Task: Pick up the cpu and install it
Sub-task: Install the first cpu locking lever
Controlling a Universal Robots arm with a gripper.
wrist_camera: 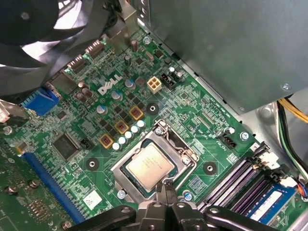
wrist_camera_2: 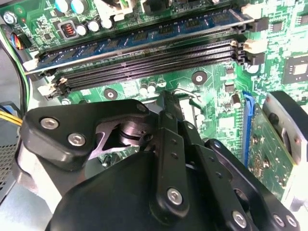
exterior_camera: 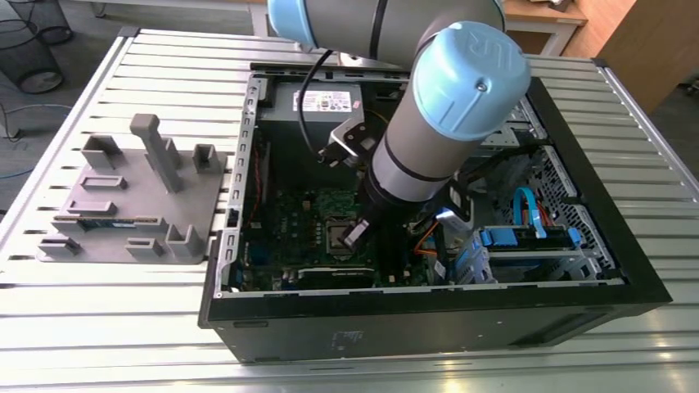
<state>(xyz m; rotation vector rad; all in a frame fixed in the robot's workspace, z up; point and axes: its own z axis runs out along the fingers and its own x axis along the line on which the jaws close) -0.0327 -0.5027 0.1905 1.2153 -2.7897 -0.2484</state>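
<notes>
Cpu point(wrist_camera: 150, 167) lies flat in motherboard socket point(wrist_camera: 169, 136). Pincer point(wrist_camera: 164, 188) closed, empty, tips just beside cpu's edge; contact unclear.

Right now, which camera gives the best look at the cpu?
The first wrist view: the cpu lies flat in its socket, silver top visible. In the exterior view the arm crosses that part of the motherboard; the second wrist view faces the memory slots past the end effector.
</notes>
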